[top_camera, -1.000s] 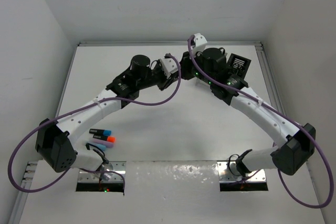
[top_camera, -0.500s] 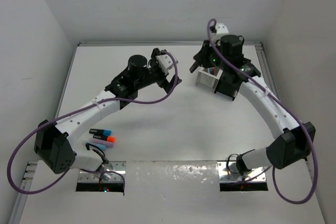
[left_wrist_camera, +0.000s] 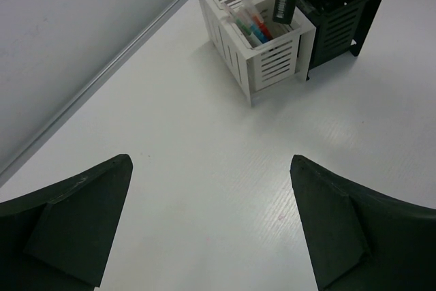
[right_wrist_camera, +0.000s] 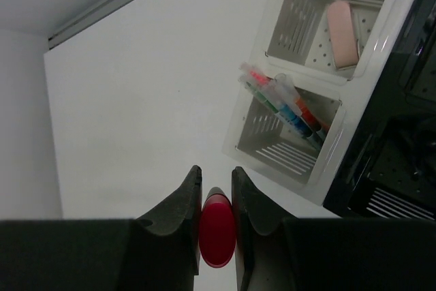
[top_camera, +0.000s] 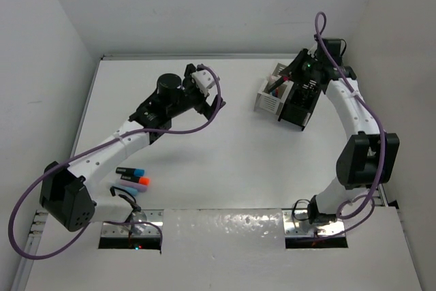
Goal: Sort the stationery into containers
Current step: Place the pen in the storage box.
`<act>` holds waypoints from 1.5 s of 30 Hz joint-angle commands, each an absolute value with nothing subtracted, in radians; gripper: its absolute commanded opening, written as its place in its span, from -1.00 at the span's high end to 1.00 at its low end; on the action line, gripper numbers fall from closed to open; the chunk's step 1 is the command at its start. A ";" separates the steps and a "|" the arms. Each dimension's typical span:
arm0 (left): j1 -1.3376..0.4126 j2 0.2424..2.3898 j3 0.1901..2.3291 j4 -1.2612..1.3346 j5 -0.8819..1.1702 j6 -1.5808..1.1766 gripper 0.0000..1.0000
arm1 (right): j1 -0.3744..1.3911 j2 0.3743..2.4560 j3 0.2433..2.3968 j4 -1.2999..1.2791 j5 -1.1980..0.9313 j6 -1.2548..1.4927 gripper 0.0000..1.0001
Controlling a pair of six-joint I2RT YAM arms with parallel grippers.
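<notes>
Right tool is clamped on a red-ended pen above the white organiser, and its own wrist camera shows that grip. Looking down from there, a pink eraser lies in one compartment and a bundle of coloured pens leans in the next. The black organiser stands right beside the white one.

Over to the left tool: fingers spread wide, nothing between them. There's bare surface underneath and open room all the way to the organisers.

The overhead view alone catches loose highlighters lying near the left arm's base. Both organisers sit toward the back-right corner, close to the surface's edge.
</notes>
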State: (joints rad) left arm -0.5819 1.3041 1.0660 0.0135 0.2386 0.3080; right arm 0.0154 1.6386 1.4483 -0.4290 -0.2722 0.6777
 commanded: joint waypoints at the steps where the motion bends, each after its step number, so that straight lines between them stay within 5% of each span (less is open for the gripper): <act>1: -0.568 1.250 1.052 0.060 0.235 0.293 -0.99 | -0.030 1.647 1.445 -0.345 -0.345 0.811 1.00; 45: -0.561 1.266 1.181 -0.167 0.213 0.342 -0.99 | -0.077 1.595 1.244 -0.155 -0.279 0.902 1.00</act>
